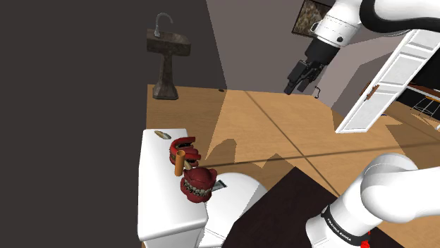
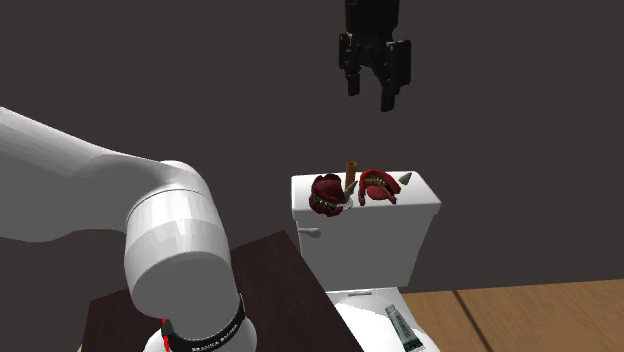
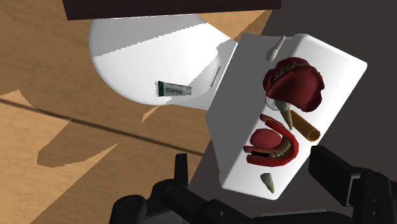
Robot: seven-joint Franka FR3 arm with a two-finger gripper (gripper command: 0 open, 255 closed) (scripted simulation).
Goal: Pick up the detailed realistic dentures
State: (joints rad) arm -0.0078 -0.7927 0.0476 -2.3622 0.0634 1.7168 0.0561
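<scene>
Two dark red dentures lie on the white toilet tank lid (image 1: 156,197). One (image 1: 199,184) (image 2: 328,193) (image 3: 294,83) sits nearer the stand, humped and mostly closed. The other (image 1: 183,150) (image 2: 378,186) (image 3: 272,147) gapes, with a row of yellowish teeth showing. A brown stick (image 1: 179,162) (image 2: 350,172) (image 3: 304,125) leans between them. My black gripper (image 1: 300,77) (image 2: 371,85) (image 3: 254,167) hangs high above the tank, open, with nothing between its fingers and well apart from both dentures.
A small cone (image 2: 405,179) (image 3: 269,182) lies at the tank's far end. A toothpaste tube (image 1: 220,185) (image 3: 174,89) rests on the toilet lid (image 3: 140,57). A pedestal sink (image 1: 168,53) stands against the dark wall, and a white door (image 1: 384,81) stands at the shoulder view's right.
</scene>
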